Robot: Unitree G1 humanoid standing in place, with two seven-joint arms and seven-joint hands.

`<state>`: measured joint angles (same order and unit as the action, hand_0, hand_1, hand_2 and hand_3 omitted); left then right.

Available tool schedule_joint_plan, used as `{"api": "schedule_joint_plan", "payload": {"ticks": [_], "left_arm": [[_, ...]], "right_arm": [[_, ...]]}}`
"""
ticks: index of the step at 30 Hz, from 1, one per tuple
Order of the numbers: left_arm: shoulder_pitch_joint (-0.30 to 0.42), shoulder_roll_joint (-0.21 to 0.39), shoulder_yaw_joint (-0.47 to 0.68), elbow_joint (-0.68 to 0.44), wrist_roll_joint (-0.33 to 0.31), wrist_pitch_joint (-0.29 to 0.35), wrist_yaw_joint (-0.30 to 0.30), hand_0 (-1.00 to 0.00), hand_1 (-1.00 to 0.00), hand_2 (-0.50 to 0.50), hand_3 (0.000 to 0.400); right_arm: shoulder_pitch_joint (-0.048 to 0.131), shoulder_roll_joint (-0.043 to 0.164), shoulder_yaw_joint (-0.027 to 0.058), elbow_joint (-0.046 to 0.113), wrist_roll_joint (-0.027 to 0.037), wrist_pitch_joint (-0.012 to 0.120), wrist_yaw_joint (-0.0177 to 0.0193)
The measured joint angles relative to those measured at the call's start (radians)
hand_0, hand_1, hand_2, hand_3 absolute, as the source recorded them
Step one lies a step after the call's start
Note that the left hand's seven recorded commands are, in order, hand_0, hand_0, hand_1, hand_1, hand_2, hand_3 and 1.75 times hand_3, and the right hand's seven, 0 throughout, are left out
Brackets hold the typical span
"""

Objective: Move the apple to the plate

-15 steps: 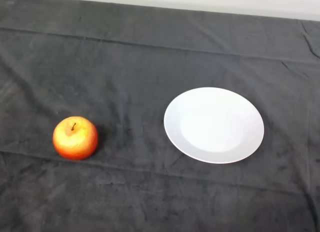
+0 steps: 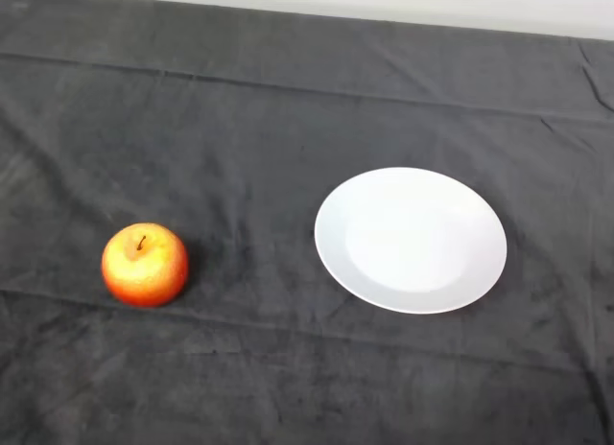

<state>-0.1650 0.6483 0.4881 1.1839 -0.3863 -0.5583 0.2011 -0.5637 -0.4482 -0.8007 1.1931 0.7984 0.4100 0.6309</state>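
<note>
A red and yellow apple [image 2: 144, 264] stands upright on the dark cloth at the left, stem up. A round white plate [image 2: 411, 240] lies to its right, near the middle right of the table, with nothing on it. The apple and the plate are well apart.
The dark cloth [image 2: 249, 128] covers the whole table and has soft folds. The table's far edge meets a pale wall [image 2: 384, 2] at the top of the view.
</note>
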Motion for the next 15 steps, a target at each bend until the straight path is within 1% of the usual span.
{"api": "schedule_joint_plan", "payload": {"ticks": [4,6,11,15], "left_arm": [[-0.023,0.000,0.000,0.000,0.010,-0.026,-0.010,0.00,0.00,0.00,0.000],[-0.024,0.000,0.000,0.000,0.021,-0.044,-0.018,0.00,0.00,0.00,0.000],[-0.024,-0.002,0.000,0.000,0.026,-0.091,-0.051,0.00,0.00,0.00,0.000],[-0.024,-0.002,0.000,0.000,0.034,-0.116,-0.070,0.00,0.00,0.00,0.000]], "right_arm": [[0.000,0.000,0.0001,0.000,0.0000,0.000,0.0000],[0.000,0.000,0.0000,0.000,0.0000,0.000,0.0000],[0.000,0.000,0.0000,0.000,0.0000,0.000,0.0000],[0.000,0.000,0.0000,0.000,0.0000,0.000,0.0000]]}}
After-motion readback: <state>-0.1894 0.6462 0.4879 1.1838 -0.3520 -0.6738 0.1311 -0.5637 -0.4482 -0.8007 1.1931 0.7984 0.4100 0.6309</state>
